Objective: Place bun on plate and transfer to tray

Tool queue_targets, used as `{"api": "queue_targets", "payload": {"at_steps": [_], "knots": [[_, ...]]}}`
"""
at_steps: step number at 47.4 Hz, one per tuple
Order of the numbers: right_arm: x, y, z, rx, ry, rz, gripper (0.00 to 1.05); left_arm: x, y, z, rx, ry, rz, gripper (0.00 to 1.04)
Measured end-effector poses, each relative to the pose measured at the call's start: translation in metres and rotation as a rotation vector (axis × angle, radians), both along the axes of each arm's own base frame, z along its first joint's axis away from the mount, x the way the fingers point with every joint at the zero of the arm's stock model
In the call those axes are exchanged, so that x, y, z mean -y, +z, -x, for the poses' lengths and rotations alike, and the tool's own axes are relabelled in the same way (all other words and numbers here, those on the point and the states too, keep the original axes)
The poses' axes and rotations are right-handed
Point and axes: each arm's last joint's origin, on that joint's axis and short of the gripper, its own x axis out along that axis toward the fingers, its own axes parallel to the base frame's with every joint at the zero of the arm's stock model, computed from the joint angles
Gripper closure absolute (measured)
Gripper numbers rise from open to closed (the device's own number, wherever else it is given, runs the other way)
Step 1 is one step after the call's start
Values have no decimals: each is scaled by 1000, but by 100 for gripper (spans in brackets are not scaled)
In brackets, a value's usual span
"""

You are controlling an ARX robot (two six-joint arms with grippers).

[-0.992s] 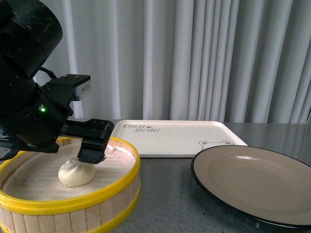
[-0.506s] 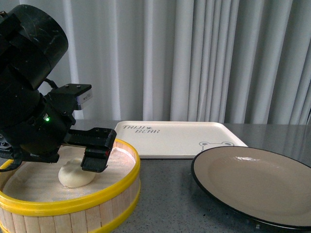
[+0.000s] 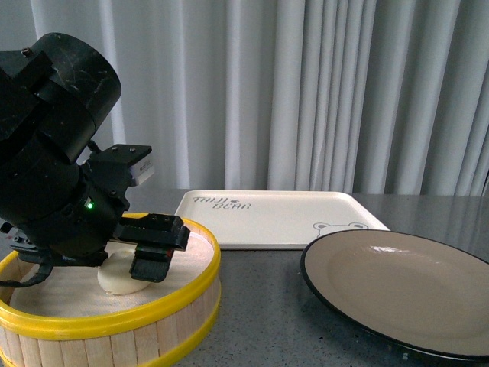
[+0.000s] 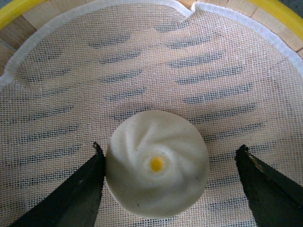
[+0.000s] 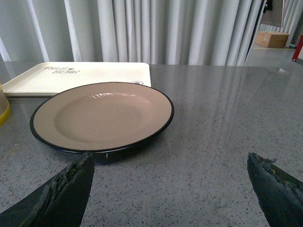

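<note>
- Front view: the black left arm fills the left side, with a small green light (image 3: 89,205) glowing on it. The left gripper (image 3: 145,264) is lowered inside a round wooden steamer basket (image 3: 114,325) with a yellow rim.
- The bun (image 3: 114,280), cream-white, sits on the basket floor, partly hidden behind a black finger.
- Behind the basket, the cream tray (image 3: 283,222) lies flat on the grey table (image 3: 260,321). It carries grey hand-drawn lettering (image 3: 221,202) in two lines. The lower line reads "BEAR" and the upper looks like "TAIJI". A small bear face (image 3: 340,226) is drawn at its near right corner.
- The plate (image 3: 405,290), beige with a black rim, lies empty to the right, just in front of the tray. Pale curtains (image 3: 321,92) hang behind.
- Left wrist view: the bun lies on a white mesh liner (image 4: 151,61) over the wooden slats. It has a swirl of pleats and a yellow dot (image 4: 156,164) at its centre.
- The gripper's jaws are spread wider than the bun. One finger (image 4: 80,194) touches its side, while the other stands well apart, so nothing is gripped.
- Right wrist view: the right gripper (image 5: 169,156) hovers over bare table with its jaws wide apart, holding nothing.
- The plate lies just beyond it and the tray farther back. The tray's lettering is too small to read here. A brown cardboard box (image 5: 272,39) sits far off.
</note>
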Motion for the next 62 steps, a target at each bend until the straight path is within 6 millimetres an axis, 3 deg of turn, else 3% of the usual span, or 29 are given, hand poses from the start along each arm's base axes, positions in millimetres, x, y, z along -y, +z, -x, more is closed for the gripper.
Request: {"api": "queue_targets", "payload": {"at_steps": [11,20,26,31,35,48,56,62], "knots": [[0,0,0,0,0,0,9,5,1,1,54,-42,129,69],[0,0,0,0,0,0,9,5,18,5,132,-68,178,100],[0,0,0,0,0,0,9,5,34,5,249,-109,183,100],[0,0,0,0,0,0,9,17,42,7,323,-184,226,100],[0,0,0,0,0,0,9,38,42,11,370,-304,238,100],[0,0,0,0,0,0,9,107,14,15,343,-597,254,100],[0,0,0,0,0,0,9,150,27,14,385,-665,237,100],[0,0,0,0,0,0,9,164,25,10,375,-668,228,100]]}}
